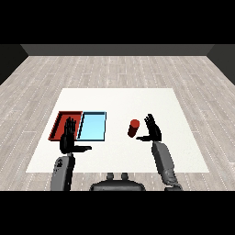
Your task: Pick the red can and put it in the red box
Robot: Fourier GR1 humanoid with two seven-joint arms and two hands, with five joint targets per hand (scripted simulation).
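At nine o'clock on the counter [183,151] the red tray [59,120] lies unfilled beside the light blue tray [93,126], the left hand [69,137] spread over its near edge. The red can [133,128] stands right of centre, not yet grasped, just beside the right hand [153,131], whose fingers are spread; lifting and placing are judged still to be done.

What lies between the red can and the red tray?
In the head view, the light blue tray lies between the red can and red tray; otherwise only white table.

I see the white table [151,98] carrying a red tray [61,120] and a light blue tray [94,126] side by side at left, with a red can [133,128] well apart at right.
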